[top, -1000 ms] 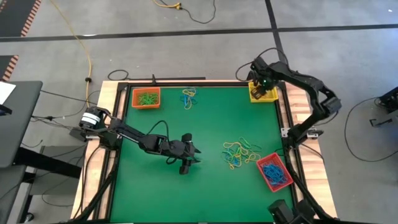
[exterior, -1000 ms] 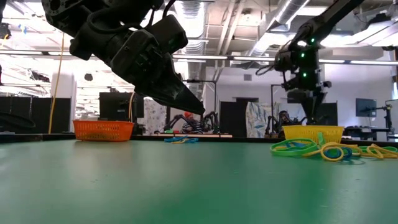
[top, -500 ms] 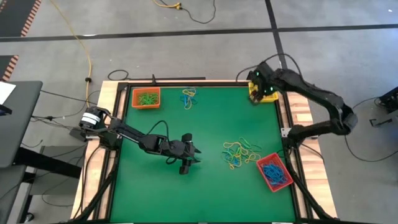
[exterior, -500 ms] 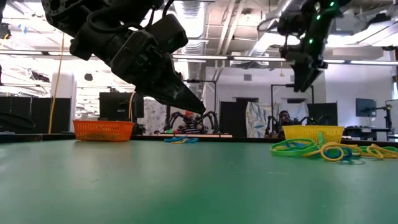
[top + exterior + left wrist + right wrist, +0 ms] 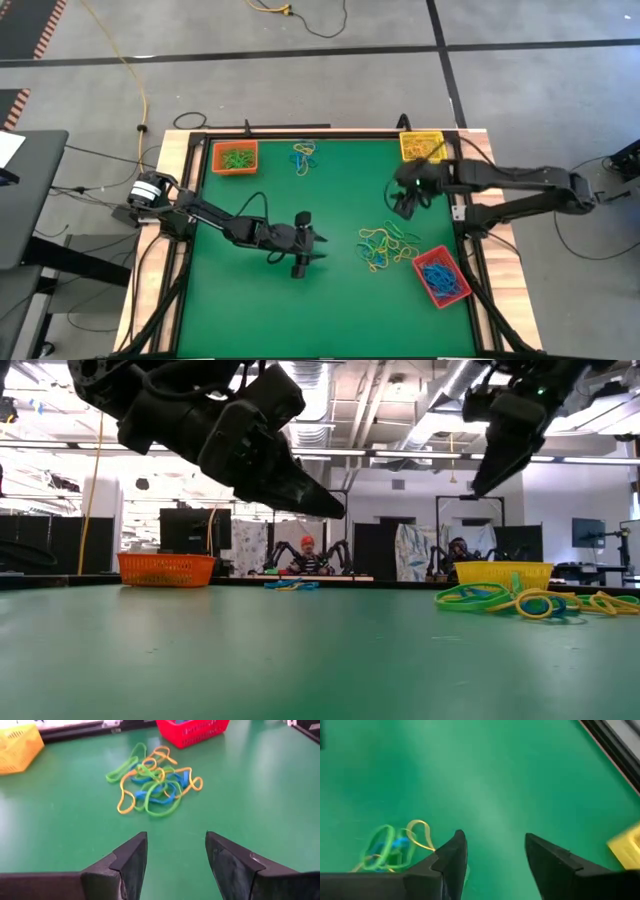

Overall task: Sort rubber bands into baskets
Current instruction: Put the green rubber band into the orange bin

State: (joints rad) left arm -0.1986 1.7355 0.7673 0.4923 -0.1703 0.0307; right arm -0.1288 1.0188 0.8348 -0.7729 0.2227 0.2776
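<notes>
The orange basket [image 5: 235, 157] at the table's far left corner holds green rubber bands. The yellow basket [image 5: 421, 145] at the far right corner holds yellow ones, and the red basket [image 5: 441, 277] near the right edge holds blue ones. A tangled pile of mixed rubber bands [image 5: 388, 245] lies on the green table [image 5: 330, 310] just left of the red basket, and a smaller cluster [image 5: 304, 155] lies between the orange and yellow baskets.

A second ago the right gripper [image 5: 403, 203] hung over the yellow basket; it has since swung away from that corner and now hovers above the mat just beyond the mixed pile. The left gripper [image 5: 303, 258] has barely moved, staying mid-table to the left of the pile.

Both grippers' fingers stand about half open and hold nothing. The left wrist view shows the pile ahead between its spread fingers [image 5: 125, 865], and the right fingers [image 5: 451, 856] touch no band.
</notes>
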